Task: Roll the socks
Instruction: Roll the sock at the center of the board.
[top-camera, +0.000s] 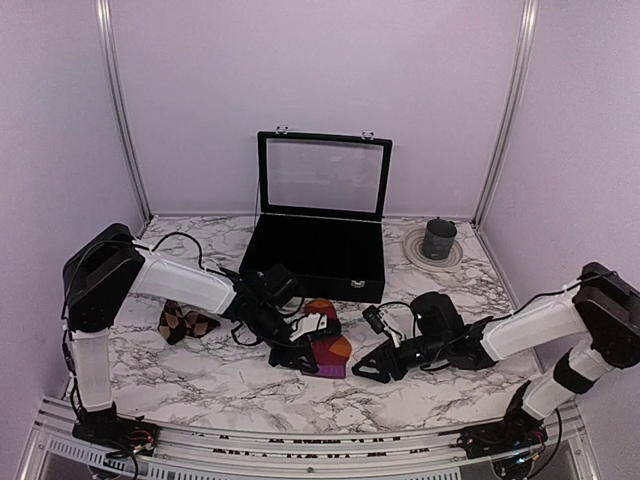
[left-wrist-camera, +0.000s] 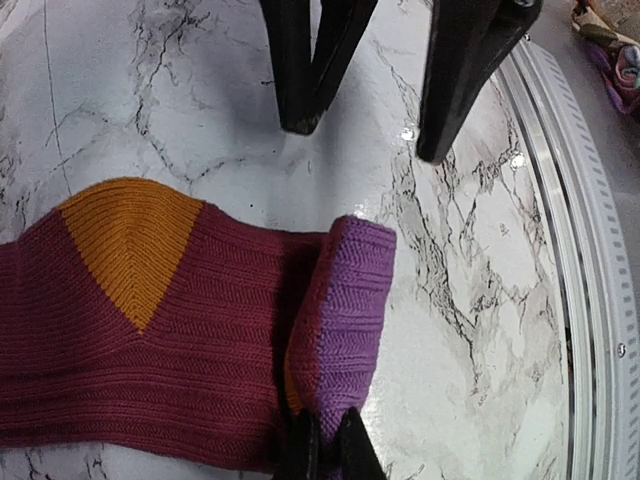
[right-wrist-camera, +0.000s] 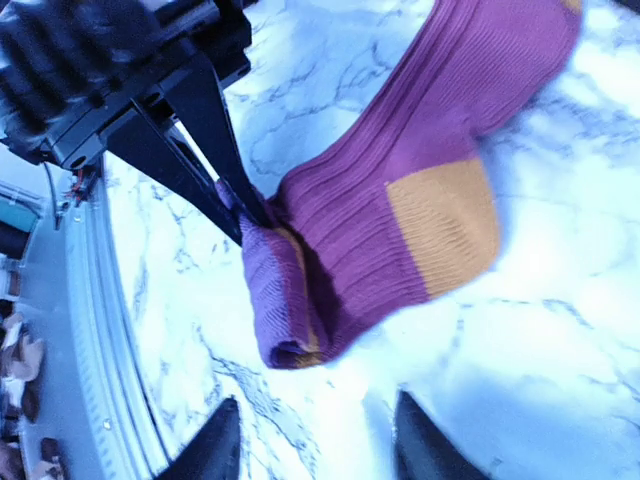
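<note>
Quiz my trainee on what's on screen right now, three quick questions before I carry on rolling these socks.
1. True or false: the left jaws are shut on the purple end of the red sock.
2. Where is the argyle sock? A) draped over the red sock B) on the table, left of the red sock C) between the right jaws
3. Fill in: the right jaws stand ____, holding nothing.
Key: 1 true; 2 B; 3 open.
</note>
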